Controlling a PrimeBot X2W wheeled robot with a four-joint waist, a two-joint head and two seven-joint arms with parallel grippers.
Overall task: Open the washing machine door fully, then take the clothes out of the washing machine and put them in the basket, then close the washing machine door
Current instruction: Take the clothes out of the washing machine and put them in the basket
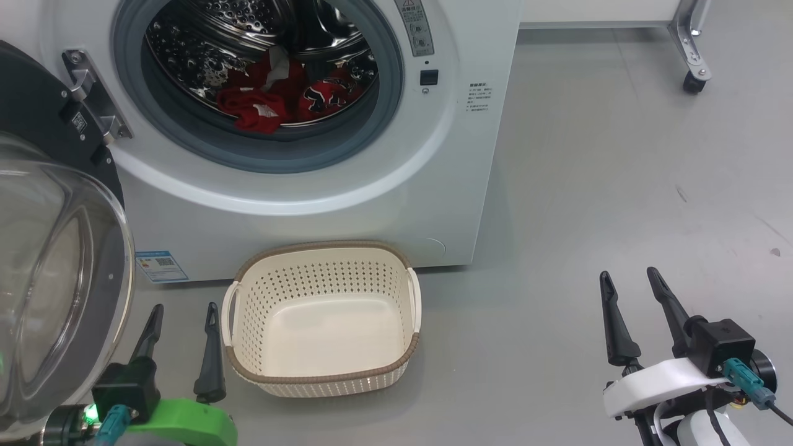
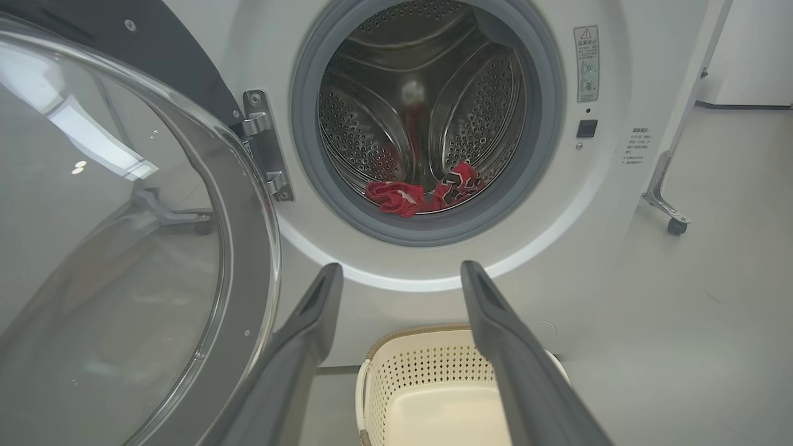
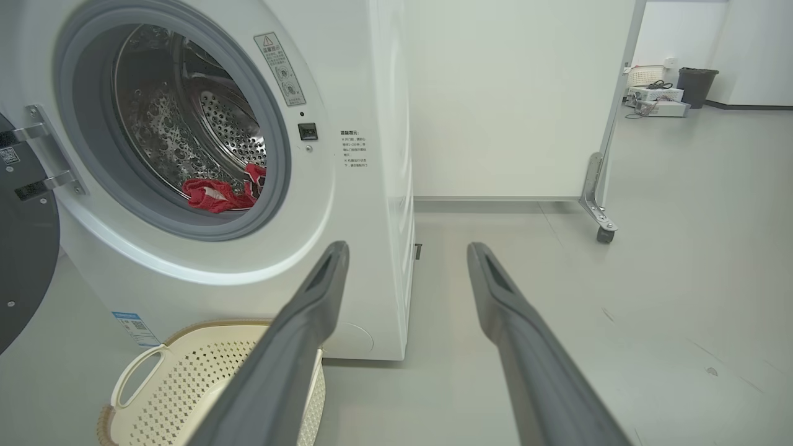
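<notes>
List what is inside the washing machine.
Red clothes with white patches lie at the bottom of the steel drum. Whatever is beneath the pile is covered.

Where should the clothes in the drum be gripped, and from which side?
Likely the bunched fold at the near edge of the clothes, coming in from the front, over the gasket: the heap lies low in the drum and that fold is nearest.

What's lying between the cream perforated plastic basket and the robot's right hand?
Nothing: in the head view, the grey floor between the cream perforated plastic basket and the open right hand is bare.
</notes>
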